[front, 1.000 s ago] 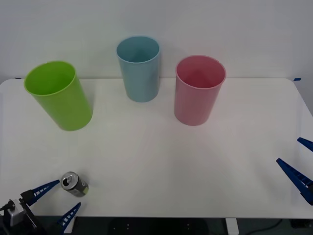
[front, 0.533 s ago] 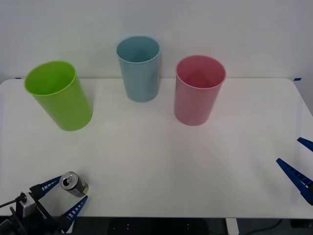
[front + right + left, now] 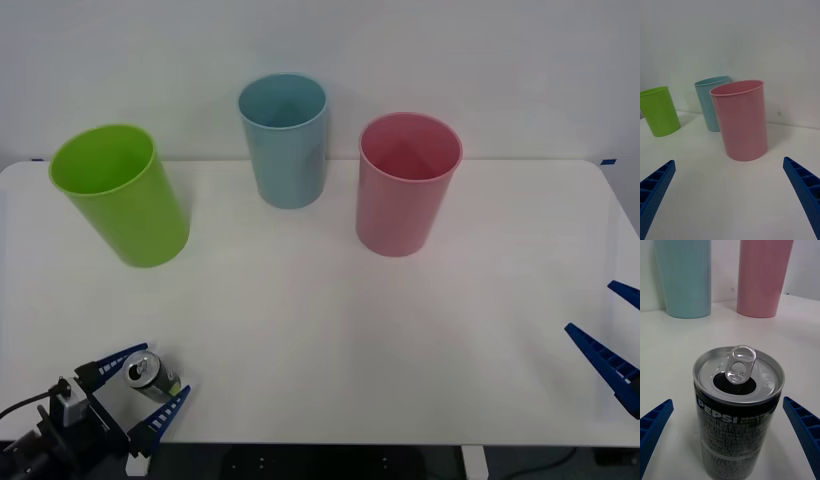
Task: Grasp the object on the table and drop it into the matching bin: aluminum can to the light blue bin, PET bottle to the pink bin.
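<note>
- One can (image 3: pixel 151 376) is your work item; it stands upright on the white bench (image 3: pixel 330 330) near the front left corner, well apart from the bins.
- Your left pincer (image 3: pixel 142 389) sits spread wide with the can between its two blue ribbed fingers (image 3: pixel 654 425). The left wrist view shows a gap on each side of the can, so judge the can as bracketed but not yet gripped.
- Your right pincer (image 3: pixel 612 331) waits open and empty at the right edge of the bench.
- Remaining, by this judgement: close on the can, lift it, carry it to the light blue bin (image 3: pixel 285 140) at the back of the bench, and release it there. Nothing has been sorted yet.
- Do not use the pink bin (image 3: pixel 405 185) or the green bin (image 3: pixel 122 195); they flank the blue one.
- Can: a small dark cylinder with printed lettering and a silver top (image 3: pixel 739 372), its tab raised over an open mouth. Expect thin, smooth metal walls that may dent or slip.
- Bins: smooth, tapered plastic cups with wide open rims, far larger than the can.
</note>
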